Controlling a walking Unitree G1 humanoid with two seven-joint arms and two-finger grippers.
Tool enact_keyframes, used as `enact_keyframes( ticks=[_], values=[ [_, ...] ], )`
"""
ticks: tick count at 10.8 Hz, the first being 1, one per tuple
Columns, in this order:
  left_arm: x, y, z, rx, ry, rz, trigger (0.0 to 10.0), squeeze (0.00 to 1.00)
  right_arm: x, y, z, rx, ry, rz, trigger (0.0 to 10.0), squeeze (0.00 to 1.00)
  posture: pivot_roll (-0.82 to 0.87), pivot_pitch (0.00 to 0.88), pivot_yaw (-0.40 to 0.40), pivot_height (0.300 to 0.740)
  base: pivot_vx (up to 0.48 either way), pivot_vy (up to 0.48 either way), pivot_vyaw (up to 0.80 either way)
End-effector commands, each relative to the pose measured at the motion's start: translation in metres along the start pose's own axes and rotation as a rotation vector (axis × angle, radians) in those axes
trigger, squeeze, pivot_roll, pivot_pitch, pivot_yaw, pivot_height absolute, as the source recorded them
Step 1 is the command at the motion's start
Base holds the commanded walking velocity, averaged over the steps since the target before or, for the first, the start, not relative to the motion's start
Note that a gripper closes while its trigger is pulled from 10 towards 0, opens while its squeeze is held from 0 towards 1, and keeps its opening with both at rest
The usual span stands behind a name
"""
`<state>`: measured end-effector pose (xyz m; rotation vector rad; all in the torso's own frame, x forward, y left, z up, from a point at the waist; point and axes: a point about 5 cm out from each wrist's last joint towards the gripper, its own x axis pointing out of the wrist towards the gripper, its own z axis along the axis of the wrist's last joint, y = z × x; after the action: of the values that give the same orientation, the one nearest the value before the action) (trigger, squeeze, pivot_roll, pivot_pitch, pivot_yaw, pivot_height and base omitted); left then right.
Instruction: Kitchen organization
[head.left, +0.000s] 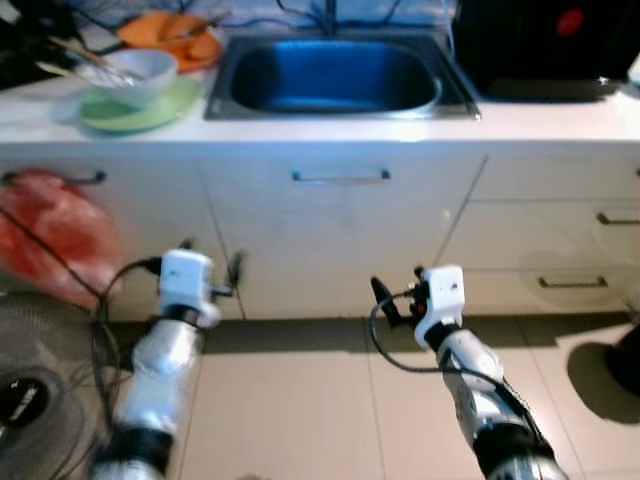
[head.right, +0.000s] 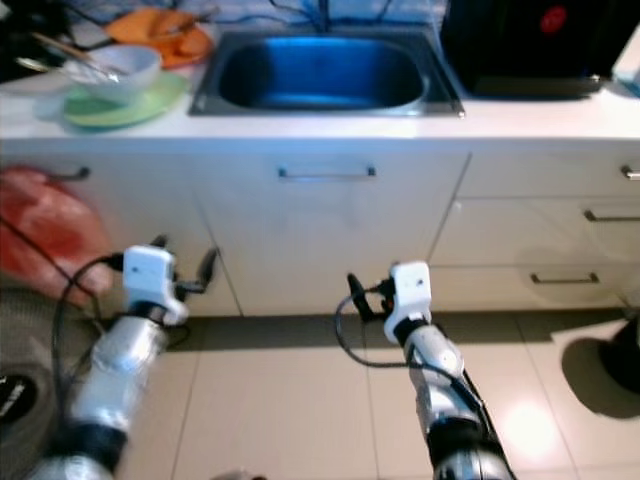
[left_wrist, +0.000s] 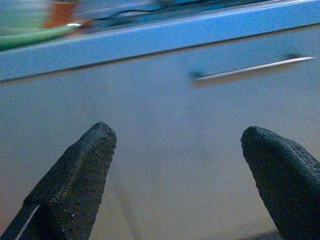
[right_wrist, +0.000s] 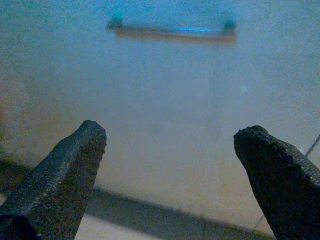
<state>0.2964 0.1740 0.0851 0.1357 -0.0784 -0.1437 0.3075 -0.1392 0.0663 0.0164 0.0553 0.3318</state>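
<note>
I face a white kitchen counter (head.left: 540, 122) with a steel sink (head.left: 335, 75) set in it. At the counter's left, a pale bowl (head.left: 140, 72) holding utensils sits on a green plate (head.left: 125, 112), with an orange dish (head.left: 170, 35) behind it. Both arms are raised low before the cabinet fronts. My left gripper (head.left: 212, 262) is open and empty, its fingertips (left_wrist: 85, 165) facing a cabinet door. My right gripper (head.left: 398, 290) is open and empty too, pointing at the door under the sink below its bar handle (right_wrist: 172, 30).
A black appliance (head.left: 545, 45) stands at the counter's right. Drawers with dark handles (head.left: 572, 282) are on the right. A red bag (head.left: 50, 235) hangs from a handle at the left, above a floor fan (head.left: 30, 390). The floor is beige tile (head.left: 310, 410).
</note>
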Motion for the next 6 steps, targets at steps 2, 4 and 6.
enact_keyframes(
  ticks=[2, 4, 6],
  values=[
    [-0.008, 0.004, 0.029, -0.026, -0.049, 0.005, 10.0, 0.0, -0.006, -0.008, 0.022, 0.005, -0.05, -0.077, 10.0, 0.0, 0.05, 0.058, 0.025, 0.74, 0.0, 0.0, 0.0],
    [-0.015, 0.003, 0.035, -0.02, -0.06, -0.005, 10.0, 0.0, -0.011, -0.016, 0.04, -0.037, -0.09, -0.139, 10.0, 0.0, 0.05, 0.052, 0.026, 0.74, 0.0, 0.0, 0.0],
    [-0.025, 0.004, 0.05, -0.01, -0.069, 0.011, 10.0, 0.0, -0.023, -0.025, 0.064, -0.063, -0.138, -0.208, 10.0, 0.0, 0.04, 0.049, 0.028, 0.74, 0.0, 0.0, 0.0]
  ],
)
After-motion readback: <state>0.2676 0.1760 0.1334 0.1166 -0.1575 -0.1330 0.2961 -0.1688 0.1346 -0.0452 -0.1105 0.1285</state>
